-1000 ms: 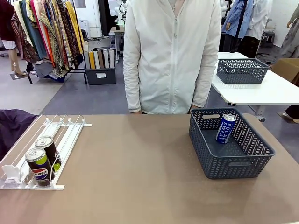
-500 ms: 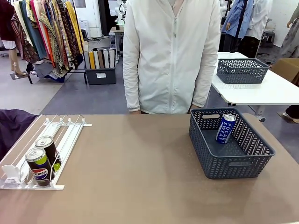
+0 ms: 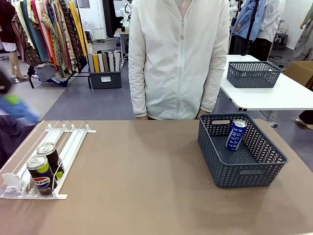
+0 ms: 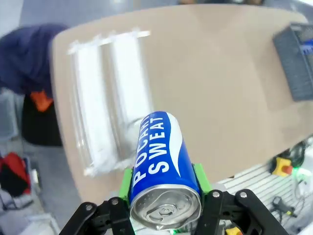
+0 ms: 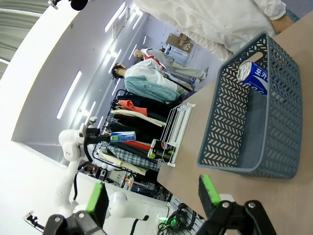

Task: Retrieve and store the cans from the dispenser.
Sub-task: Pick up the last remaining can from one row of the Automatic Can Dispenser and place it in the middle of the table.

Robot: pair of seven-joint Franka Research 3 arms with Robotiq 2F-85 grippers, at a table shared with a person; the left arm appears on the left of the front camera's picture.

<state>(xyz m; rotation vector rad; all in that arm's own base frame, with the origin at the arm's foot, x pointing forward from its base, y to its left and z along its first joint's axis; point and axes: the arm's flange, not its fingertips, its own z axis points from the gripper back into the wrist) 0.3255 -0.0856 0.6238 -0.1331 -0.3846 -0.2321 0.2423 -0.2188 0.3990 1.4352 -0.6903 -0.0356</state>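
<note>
Brown tabletop (image 3: 146, 196) lies far below the left gripper (image 4: 165, 182), which is clamped on a blue Pocari can (image 4: 159, 147) high over the dispenser (image 3: 73, 134) — a slick, end-on hold that may slip on the long carry to the grey basket (image 3: 244, 176), where another can (image 3: 236, 134) already leans.

Ahead of the right gripper (image 5: 152, 196), slightly to its right, we see a dark grey perforated basket (image 5: 230, 122) on the brown table (image 5: 298, 200), and beyond it a person (image 5: 220, 19) in a white zip jacket. Ahead-left of the left gripper (image 4: 164, 176), just off the table's edge, we find a dark purple cloth (image 4: 24, 54) and an orange item (image 4: 41, 100).
</note>
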